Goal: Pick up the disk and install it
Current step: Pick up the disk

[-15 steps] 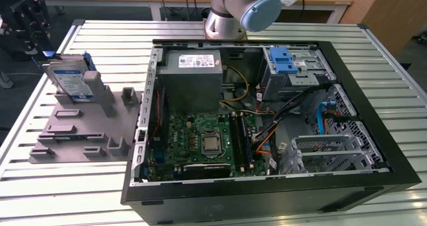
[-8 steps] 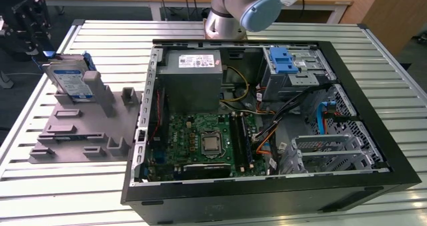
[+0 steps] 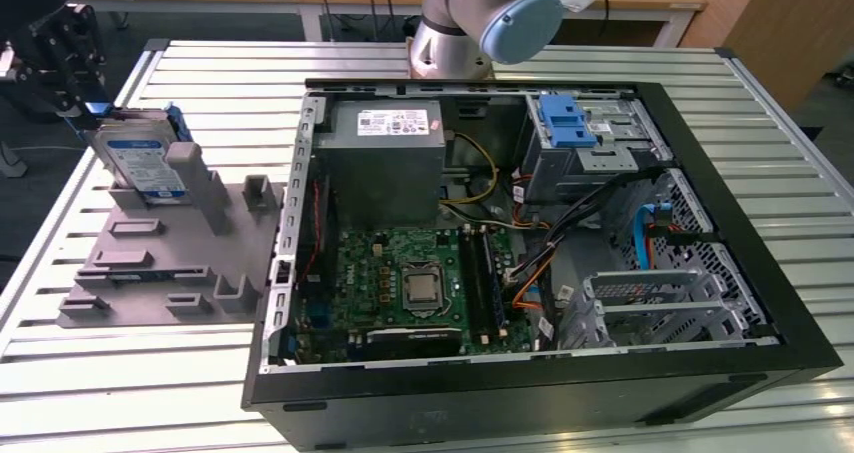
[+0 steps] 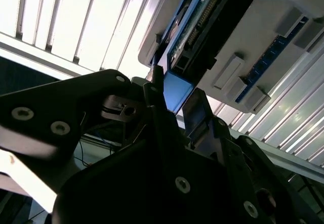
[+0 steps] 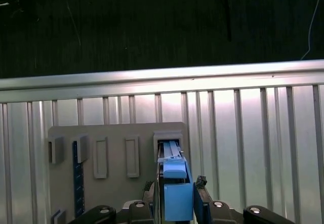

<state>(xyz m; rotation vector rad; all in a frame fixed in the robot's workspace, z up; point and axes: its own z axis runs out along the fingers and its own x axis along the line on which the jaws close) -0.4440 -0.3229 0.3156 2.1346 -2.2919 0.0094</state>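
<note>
The disk (image 3: 144, 163), a silver drive with a white-and-blue label in a blue bracket, stands on edge in a slot of the grey holder block (image 3: 160, 263) at the exterior view's left. My gripper (image 3: 83, 98) reaches in at its far upper end. In the first wrist view the disk (image 5: 174, 173) is edge-on, and my gripper (image 5: 177, 199) has a finger pressed against each side of the blue bracket. In the second wrist view the gripper (image 4: 177, 95) is shut on the bracket's blue end tab, with the disk (image 4: 197, 27) still seated in the holder (image 4: 263, 42).
An open black computer case (image 3: 761, 253) lies at the exterior view's middle and right. Inside are a grey power supply box (image 3: 384, 158), a silver cage with a blue latch (image 3: 581, 133) and a green motherboard (image 3: 414, 283). The slatted metal table (image 3: 134, 373) carries everything.
</note>
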